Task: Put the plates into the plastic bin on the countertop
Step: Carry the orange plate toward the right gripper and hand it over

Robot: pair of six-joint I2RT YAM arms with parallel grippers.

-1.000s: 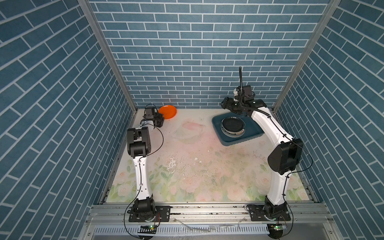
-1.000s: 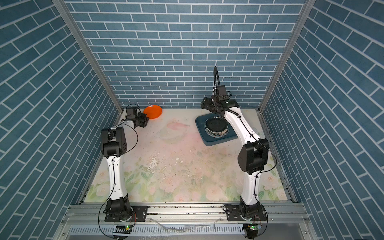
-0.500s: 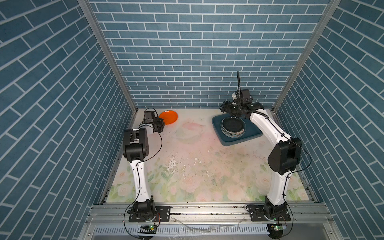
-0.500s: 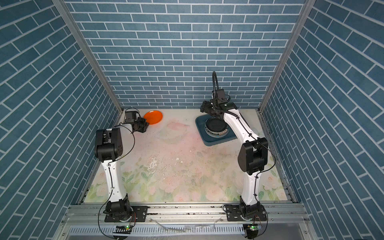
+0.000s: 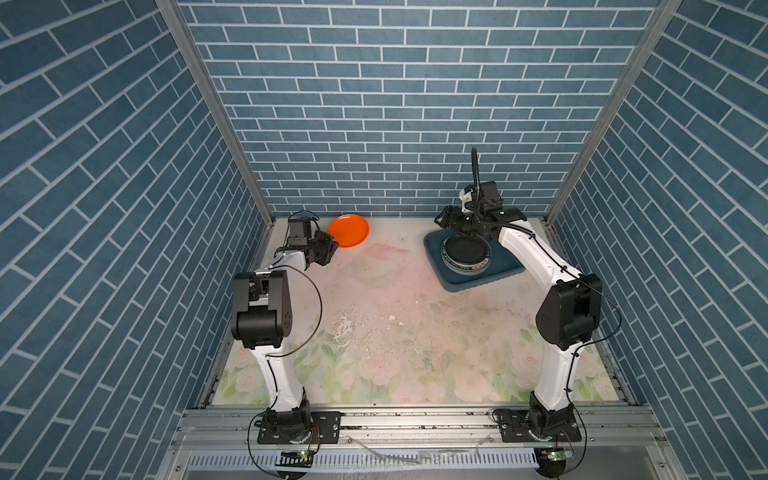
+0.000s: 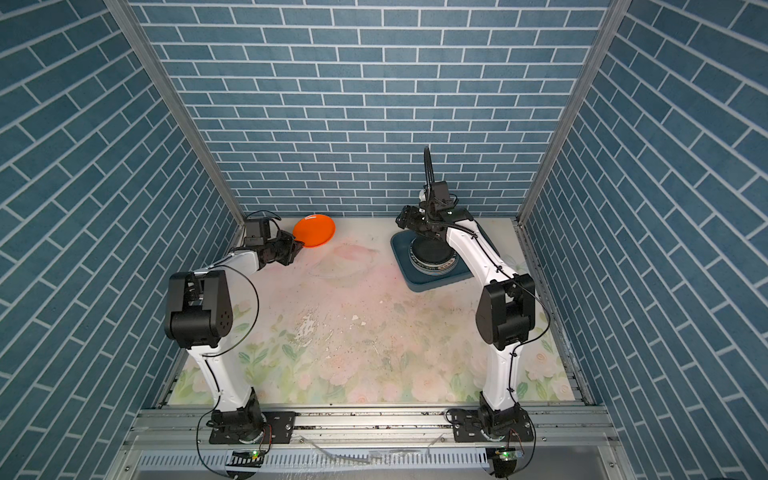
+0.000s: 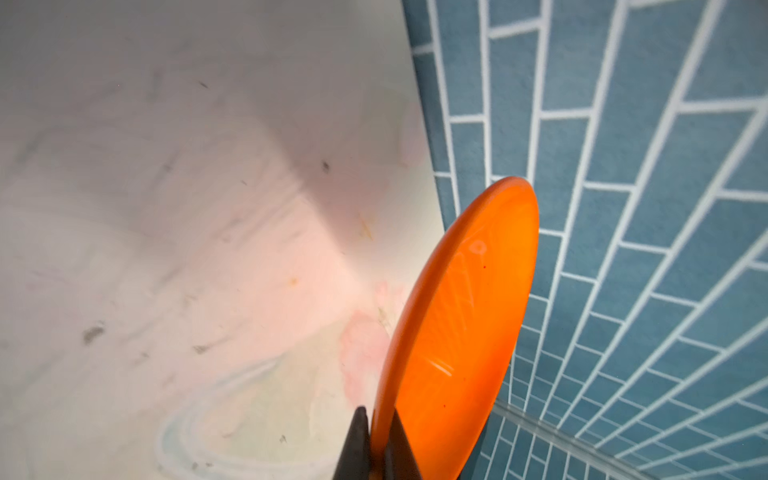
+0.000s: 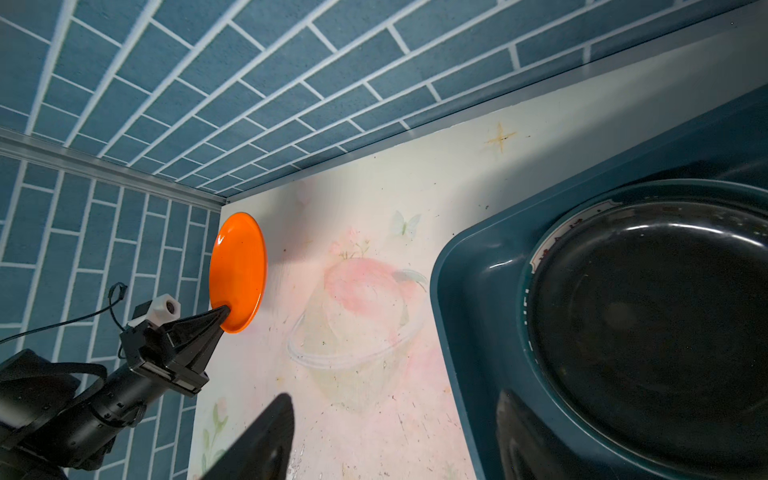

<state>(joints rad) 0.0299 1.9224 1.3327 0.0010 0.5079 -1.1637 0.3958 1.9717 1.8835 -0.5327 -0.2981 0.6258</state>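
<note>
Plates first. Orange plate (image 5: pixel 348 230) is at the back left corner of the surface (image 5: pixel 395 332), near the tiled back wall (image 5: pixel 395 124). The left claw (image 5: pixel 332 246) pinches it at its near rim, and both top views agree on this (image 6: pixel 314 230). In the left wrist view two dark fingertips (image 7: pixel 358 440) are closed on the rim, one on each face, and the plate (image 7: pixel 457 332) is seen nearly edge-on. The right wrist view shows the same grip (image 8: pixel 224 311), with the plate's shadow on the floral print beside it. Cannot tell whether any edge of the plate touches the surface.

Other plates are in a stack (image 5: pixel 465 266) inside the bin (image 5: pixel 478 284). A glossy black plate (image 5: pixel 463 248) lies on top with nothing on it. The right wrist view shows a white lettered rim (image 8: pixel 552 245) and a teal rim just outside the black one (image 8: pixel 648 332). The stack sits toward the bin's left end, and the right arm partly hides the right end.

Bin is dark teal-blue with rounded corners. It stands at the back right of the surface, near the back wall and slightly askew, well apart from the orange plate.

Right claw (image 5: pixel 445 219) hovers over the bin's far left corner. Its jaws are spread wide with nothing between them. In its own wrist view one finger (image 8: pixel 266 436) is over bare surface and the other is over the bin wall (image 8: pixel 457 291).

Mid surface is scuffed in a white patch (image 5: pixel 345 328).
</note>
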